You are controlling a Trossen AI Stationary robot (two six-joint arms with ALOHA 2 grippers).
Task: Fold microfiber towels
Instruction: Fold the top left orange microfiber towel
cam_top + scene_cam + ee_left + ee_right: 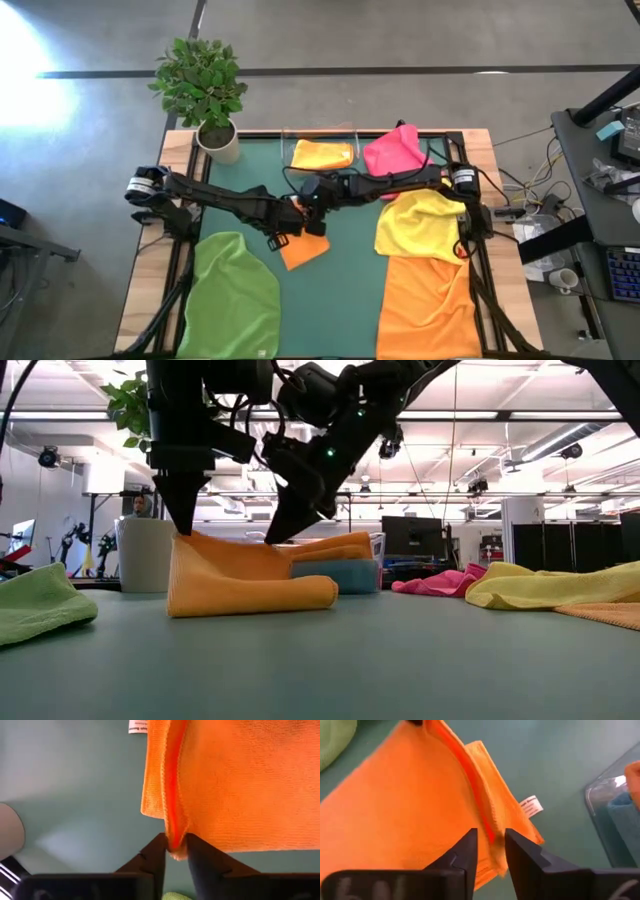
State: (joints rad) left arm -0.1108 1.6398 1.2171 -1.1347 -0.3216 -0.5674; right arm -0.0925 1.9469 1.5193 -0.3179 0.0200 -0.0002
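A folded orange towel (305, 247) lies mid-table on the green mat. My left gripper (283, 236) stands at its left end and my right gripper (307, 208) at its far edge; both are shut on it. From table height the towel (250, 575) rests on its lower layers, with its top edge drawn up to both grippers. Elsewhere a green towel (235, 300) lies near left, and a yellow towel (420, 225) lies on another orange one (430, 310) at the right. A pink towel (393, 150) lies far right. My left gripper pinches the towel's folded edge at a corner (175, 849) between its two fingers, several layers together. The fingers come steeply from above. That end is raised (185, 545) while the lower layers stay on the table. My right gripper has the towel's folded edge (489, 834) between its two fingers, several layers, close to the corner with the white tag (532, 806). It slants down from the table's right and far side. The edge is held up (290, 542) above the layers on the table.
A clear plastic tray (615, 815) stands just beyond the towel at the far side, holding a light blue towel (335, 575) and a yellow-orange one (320, 155). A potted plant (205, 90) stands at the far left corner. Bare mat lies toward the near edge.
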